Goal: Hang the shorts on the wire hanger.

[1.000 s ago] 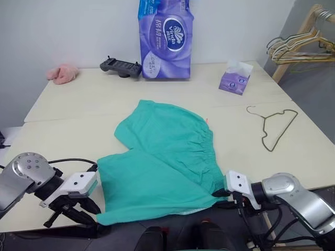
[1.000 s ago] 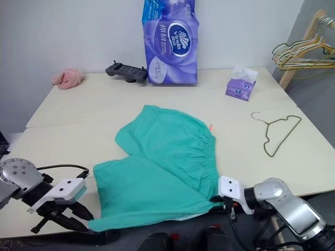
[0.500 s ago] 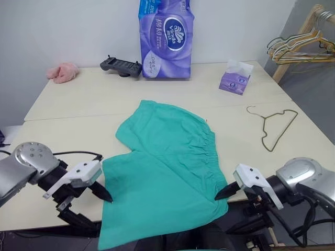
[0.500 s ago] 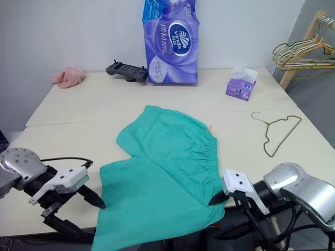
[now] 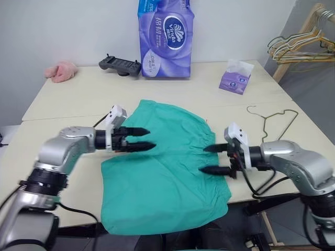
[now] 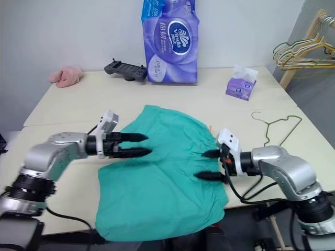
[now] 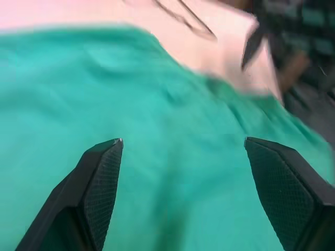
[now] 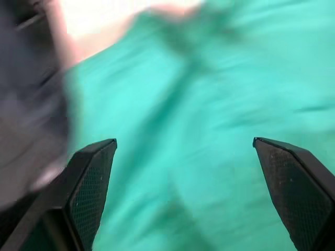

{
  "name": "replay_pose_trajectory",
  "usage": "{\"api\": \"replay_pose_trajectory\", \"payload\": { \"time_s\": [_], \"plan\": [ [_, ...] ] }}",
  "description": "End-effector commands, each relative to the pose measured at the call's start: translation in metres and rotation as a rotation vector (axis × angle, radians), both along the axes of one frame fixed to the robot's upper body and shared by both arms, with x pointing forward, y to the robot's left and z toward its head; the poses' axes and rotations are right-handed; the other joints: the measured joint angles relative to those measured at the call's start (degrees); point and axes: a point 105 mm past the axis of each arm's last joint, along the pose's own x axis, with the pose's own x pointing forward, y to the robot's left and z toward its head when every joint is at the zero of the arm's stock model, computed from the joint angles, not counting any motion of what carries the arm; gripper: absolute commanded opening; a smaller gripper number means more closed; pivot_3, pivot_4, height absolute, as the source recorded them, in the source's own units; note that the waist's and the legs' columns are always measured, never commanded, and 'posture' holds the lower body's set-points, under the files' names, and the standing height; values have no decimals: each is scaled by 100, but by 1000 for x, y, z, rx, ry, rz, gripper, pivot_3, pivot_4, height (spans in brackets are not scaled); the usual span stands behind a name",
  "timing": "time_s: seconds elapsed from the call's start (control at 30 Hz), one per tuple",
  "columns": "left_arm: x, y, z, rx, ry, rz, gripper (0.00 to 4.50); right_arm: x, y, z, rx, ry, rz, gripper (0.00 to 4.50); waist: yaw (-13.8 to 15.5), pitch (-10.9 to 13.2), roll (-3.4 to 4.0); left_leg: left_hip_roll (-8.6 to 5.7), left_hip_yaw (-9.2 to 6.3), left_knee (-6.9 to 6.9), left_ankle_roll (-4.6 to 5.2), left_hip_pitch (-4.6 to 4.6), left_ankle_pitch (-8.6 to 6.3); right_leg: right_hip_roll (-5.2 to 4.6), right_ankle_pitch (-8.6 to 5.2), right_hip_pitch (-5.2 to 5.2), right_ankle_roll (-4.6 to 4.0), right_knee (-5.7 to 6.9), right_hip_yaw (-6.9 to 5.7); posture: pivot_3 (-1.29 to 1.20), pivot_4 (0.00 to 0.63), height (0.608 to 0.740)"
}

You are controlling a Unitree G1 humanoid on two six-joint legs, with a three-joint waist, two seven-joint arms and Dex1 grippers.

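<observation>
Both arms have swung up from the near edge of the bench [image 5: 63, 104] and in over the cloth since a second ago, and the shorts [image 5: 167, 172], which both grippers had been handling at that near edge, now lie released with a different outline.

The left gripper [image 5: 140, 139] reaches in from the left over the left side of the shorts, pointing toward the right, its jaws standing apart with nothing between them. The right gripper [image 5: 211, 159] comes in from the right over the gathered waistband, pointing toward the left, its jaws also wide apart and empty. In the wrist views the black fingers [image 7: 99, 178] of each hand frame green cloth without pinching it.

The shorts lie spread in the middle of the bench, their near hem hanging over the near edge. The wire hanger [image 5: 276, 125] lies flat on the bench to the right of the shorts, well apart from them, partly hidden behind the right arm.

Along the far side of the bench stand a purple pack of toilet rolls [image 5: 165, 39], a black controller [image 5: 120, 65], a pink fuzzy cloth [image 5: 60, 71] and a purple tissue box [image 5: 236, 77]. A bunch of hangers [image 5: 301, 44] hangs on a wooden rack at the far right.
</observation>
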Motion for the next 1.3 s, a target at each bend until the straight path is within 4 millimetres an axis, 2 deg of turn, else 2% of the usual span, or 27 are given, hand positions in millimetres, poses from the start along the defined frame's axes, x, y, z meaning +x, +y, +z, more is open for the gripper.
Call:
{"api": "replay_pose_trajectory", "payload": {
  "time_s": [0.03, 0.1, 0.23, 0.37, 0.43, 0.5, 0.6, 0.7, 0.77, 0.9, 1.07, 1.2, 1.3],
  "plan": [
    [18, -4, 6, -22, -149, 223, 3941, 44, -22, 4, -30, -175, -346, 4448, 17, -30, -1, -1, -1, 4, -14, -4, -1, -1, 0, -4, -1, 7, -1, 10, 40, 740],
    [19, -18, 6, -48, -179, 251, 3941, 56, -32, 2, -48, -226, -470, 4448, 20, -66, 5, -3, -2, 3, -24, -20, 2, -2, 2, -18, -4, 6, -1, 4, 38, 740],
    [12, -69, 16, -65, -261, 134, 3941, 73, -71, 26, -16, -301, -720, 4448, 69, -103, 4, -10, -1, 12, -40, -88, 13, -6, 27, -82, -13, 8, 0, 7, 38, 740],
    [-2, -124, 20, -34, -339, -98, 3941, 71, -120, 49, -60, -327, -890, 4448, 65, -129, 27, -14, 8, 12, -32, -85, 18, -7, 43, -75, -14, 1, 6, -8, 35, 740],
    [-5, -146, 19, 4, -399, -180, 3941, 68, -142, 54, -102, -320, -952, 4448, 40, -173, 54, -13, 17, 11, -25, -80, 19, -4, 47, -67, -15, -2, 8, -18, 35, 740],
    [-6, -163, 20, 19, -435, -231, 3941, 64, -156, 53, -142, -297, -979, 4448, 16, -207, 86, -10, 25, 9, -6, -68, 11, 1, 46, -56, -15, -3, 14, -48, 36, 740],
    [-6, -190, 18, 38, -481, -299, 3941, 58, -197, 32, -230, -188, -1083, 4448, -51, -214, 98, -4, 33, 3, 10, -30, 8, 15, 44, 3, -13, -13, 18, -80, 36, 740],
    [-3, -204, 16, 54, -516, -323, 3941, 57, -223, 18, -263, -121, -1142, 4448, -166, -220, 108, -4, 57, 1, 21, 35, 13, 29, 19, 67, 24, -23, 21, -102, 34, 740],
    [-1, -210, 14, 60, -528, -335, 3941, 57, -238, 11, -297, -105, -1162, 4448, -233, -229, 121, -5, 78, 1, 27, 49, 16, 49, 21, 77, 29, -20, 43, -105, 34, 740],
    [1, -212, 16, 45, -532, -329, 3941, 60, -251, 2, -347, -92, -1153, 4448, -358, -241, 141, 3, 111, -4, 38, 60, 10, 65, 17, 74, 40, -17, 89, -103, 27, 740],
    [0, -196, 11, 42, -508, -293, 3941, 68, -265, -19, -517, -152, -1129, 4448, -468, -251, 153, 7, 131, -7, 54, 74, 0, 68, 20, 71, 54, -18, 139, -91, 21, 740],
    [-4, -182, 4, 45, -462, -283, 3941, 75, -272, -36, -548, -142, -1149, 4448, -464, -265, 171, 2, 143, -7, 56, 79, -1, 68, 21, 71, 64, -18, 152, -67, 15, 740],
    [1, -169, 2, 68, -461, -229, 3941, 82, -273, -36, -529, -154, -1171, 4448, -444, -266, 174, 1, 142, -6, 57, 79, -1, 66, 23, 71, 65, -18, 153, -67, 15, 740]
  ]
}}
